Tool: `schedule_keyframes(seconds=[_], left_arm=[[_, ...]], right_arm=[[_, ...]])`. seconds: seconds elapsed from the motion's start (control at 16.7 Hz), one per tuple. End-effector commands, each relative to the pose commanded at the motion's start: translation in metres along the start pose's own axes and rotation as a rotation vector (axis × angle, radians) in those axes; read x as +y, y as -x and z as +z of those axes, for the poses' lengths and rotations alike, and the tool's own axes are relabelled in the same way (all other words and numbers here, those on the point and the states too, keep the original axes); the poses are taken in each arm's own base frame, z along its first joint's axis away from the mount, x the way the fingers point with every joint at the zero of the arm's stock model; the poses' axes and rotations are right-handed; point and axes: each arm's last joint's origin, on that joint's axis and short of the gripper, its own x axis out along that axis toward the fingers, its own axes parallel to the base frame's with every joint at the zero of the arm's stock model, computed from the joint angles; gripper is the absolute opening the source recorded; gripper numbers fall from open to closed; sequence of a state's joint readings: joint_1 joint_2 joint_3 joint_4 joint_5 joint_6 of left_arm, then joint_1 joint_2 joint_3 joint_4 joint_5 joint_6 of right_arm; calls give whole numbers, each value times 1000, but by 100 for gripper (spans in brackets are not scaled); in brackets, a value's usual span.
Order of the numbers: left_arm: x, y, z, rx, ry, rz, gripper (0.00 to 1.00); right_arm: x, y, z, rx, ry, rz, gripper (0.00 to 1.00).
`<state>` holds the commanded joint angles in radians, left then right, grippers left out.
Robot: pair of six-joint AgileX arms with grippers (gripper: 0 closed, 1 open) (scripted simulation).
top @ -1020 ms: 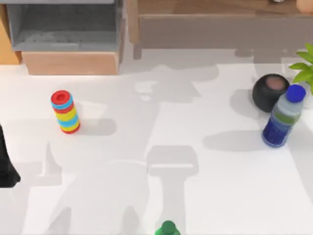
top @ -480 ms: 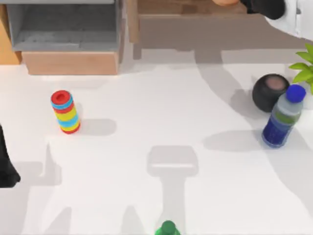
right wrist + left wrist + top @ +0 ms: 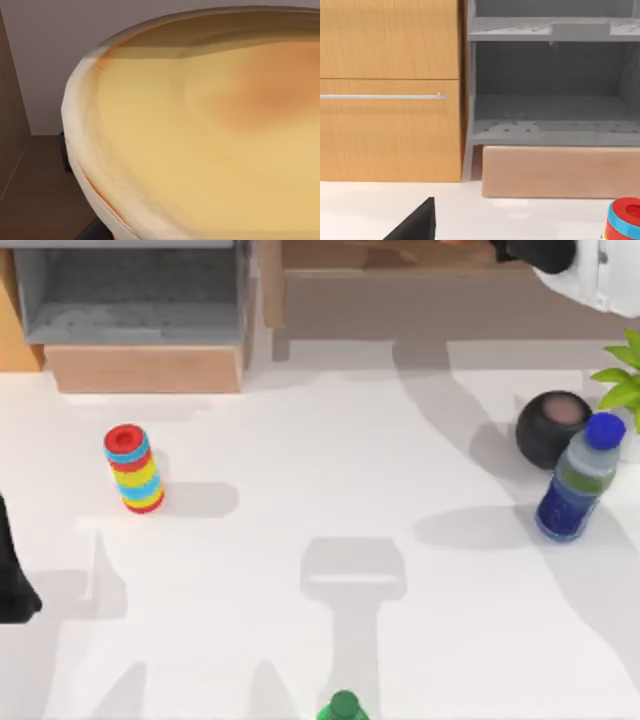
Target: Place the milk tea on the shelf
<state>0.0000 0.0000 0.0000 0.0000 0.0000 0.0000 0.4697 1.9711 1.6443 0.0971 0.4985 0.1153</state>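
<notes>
Compared with half a second earlier, the right claw [image 3: 535, 252] has pushed a little farther over the shelf [image 3: 420, 285] at the back of the counter [image 3: 330, 460], and the sliver of milk tea [image 3: 462, 243] at the top view's upper edge is smaller, so the cup sits deeper over the top board. A second ago that arm was absent from the top view altogether.

In the right wrist view the milk tea [image 3: 200, 135] looms very close, its pale rim curving across, with brown shelf board and a plain back wall beyond. That closeness suggests the right claw is pinching the cup, carried high so the base clears the board's front edge before being lowered. Whether the cup rests on the board yet cannot be told.

The left claw [image 3: 12, 575] is parked at the counter's left edge; I cannot tell whether it is spread or pressed together. Its wrist view faces the grey-lined box compartment [image 3: 550, 100] and a wooden cabinet door [image 3: 390, 90].

The rainbow-striped can [image 3: 133, 468], blue water bottle [image 3: 578, 480] and black pot [image 3: 552, 427] stand well apart from the shelf, out of the carrying path.
</notes>
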Motion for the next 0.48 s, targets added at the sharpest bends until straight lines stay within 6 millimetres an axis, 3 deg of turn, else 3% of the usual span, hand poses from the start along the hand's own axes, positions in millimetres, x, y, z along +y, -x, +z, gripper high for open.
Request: schedule_keyframes(seconds=[0.48], left_arm=[[0, 0, 0, 0, 0, 0, 100]], right_arm=[[3, -41, -24, -3, 1, 2, 0]])
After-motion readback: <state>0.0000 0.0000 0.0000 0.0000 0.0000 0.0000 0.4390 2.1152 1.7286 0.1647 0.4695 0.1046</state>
